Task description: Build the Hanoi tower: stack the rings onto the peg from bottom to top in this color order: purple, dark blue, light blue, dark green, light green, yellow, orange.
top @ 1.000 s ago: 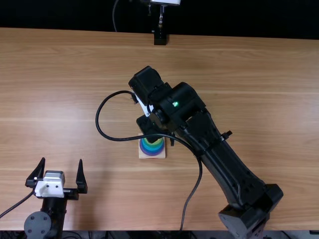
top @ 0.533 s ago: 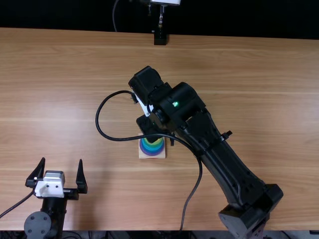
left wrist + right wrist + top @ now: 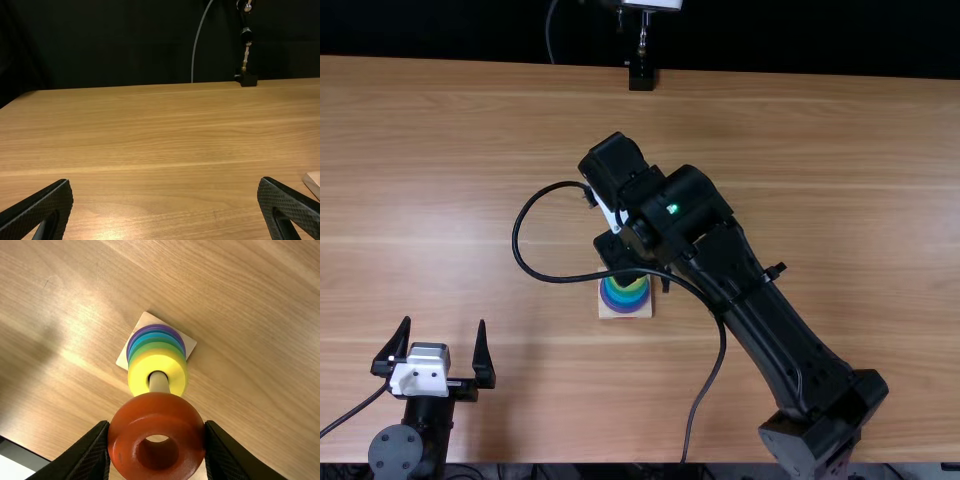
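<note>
Right fingers [image 3: 225, 455]: closed on orange ring [image 3: 156, 412], both sides.
Left fingers [image 3: 40, 207]: wide apart, empty.
Yellow ring [image 3: 157, 360]: topmost on peg [image 3: 159, 384].
Orange ring: centre hole over peg; keep level; lower straight; release once seated.

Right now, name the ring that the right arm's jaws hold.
The orange ring, gripped between the right arm's jaws; the others are stacked on the peg, with the yellow ring on top.
</note>
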Controlling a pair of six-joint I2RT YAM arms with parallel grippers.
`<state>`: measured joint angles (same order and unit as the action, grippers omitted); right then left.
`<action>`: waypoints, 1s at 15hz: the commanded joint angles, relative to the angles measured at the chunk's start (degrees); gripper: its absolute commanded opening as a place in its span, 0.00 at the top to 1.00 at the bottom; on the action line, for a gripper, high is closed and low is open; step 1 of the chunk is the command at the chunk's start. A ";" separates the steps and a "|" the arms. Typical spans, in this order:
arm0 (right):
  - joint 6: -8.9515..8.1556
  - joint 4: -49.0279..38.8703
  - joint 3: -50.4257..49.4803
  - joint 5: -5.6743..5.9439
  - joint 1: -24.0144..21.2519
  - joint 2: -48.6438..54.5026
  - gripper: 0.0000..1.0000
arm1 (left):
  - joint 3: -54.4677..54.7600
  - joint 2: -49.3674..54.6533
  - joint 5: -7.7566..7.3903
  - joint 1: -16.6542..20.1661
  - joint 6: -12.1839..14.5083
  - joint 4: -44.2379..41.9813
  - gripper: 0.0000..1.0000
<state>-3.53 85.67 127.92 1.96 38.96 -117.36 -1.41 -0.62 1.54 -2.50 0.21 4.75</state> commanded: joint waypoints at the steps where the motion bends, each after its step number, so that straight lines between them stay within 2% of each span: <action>1: -0.27 -0.18 1.11 -0.16 -0.46 1.78 1.00 | 1.41 0.62 0.57 0.66 0.74 0.94 0.00; 15: -0.37 -0.18 -0.83 -0.16 -2.31 1.61 1.00 | 1.41 0.62 0.57 0.66 0.74 0.94 0.00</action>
<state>-3.57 85.49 127.83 1.96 37.39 -117.36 -1.41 -0.62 1.54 -2.50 0.23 4.78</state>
